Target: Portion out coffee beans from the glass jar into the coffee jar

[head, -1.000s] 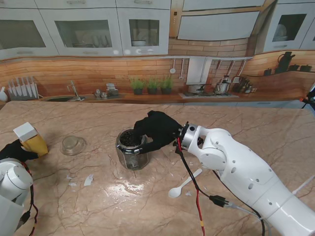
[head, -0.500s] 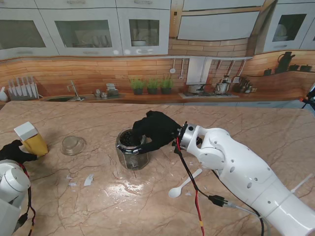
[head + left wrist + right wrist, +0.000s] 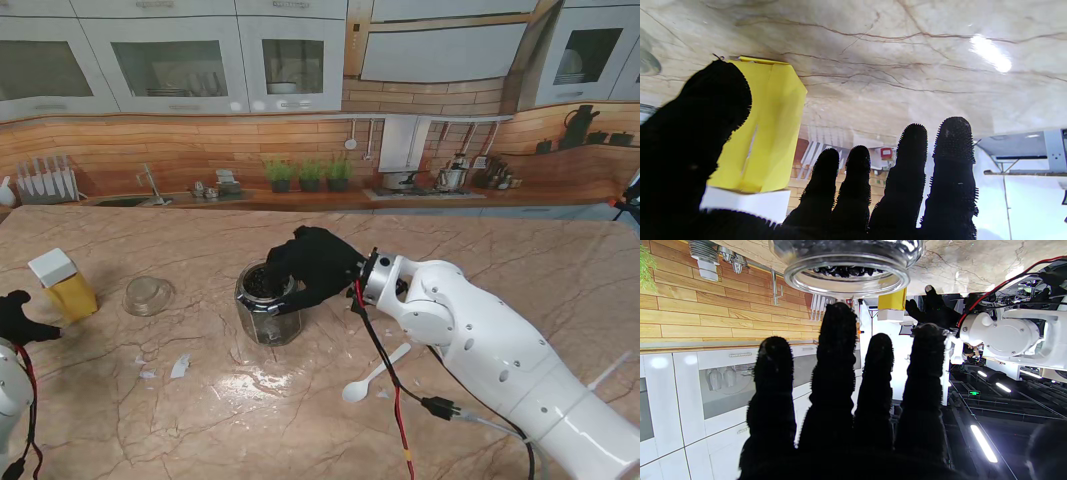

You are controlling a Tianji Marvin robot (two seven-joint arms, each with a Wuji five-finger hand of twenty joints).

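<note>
Your right hand [image 3: 312,266] hovers spread above the open glass jar [image 3: 266,303] mid-table, gripping nothing; left hand [image 3: 20,318] open beside the coffee jar [image 3: 63,283]. Risk: fingers clip the rim, tipping beans out

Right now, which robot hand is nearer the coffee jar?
Left. The left robot hand sits open just beside the coffee jar, not touching; the right robot hand is over the glass jar.

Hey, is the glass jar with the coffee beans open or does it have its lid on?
Open. The glass jar stands upright with a bare rim, dark beans visible inside.
</note>
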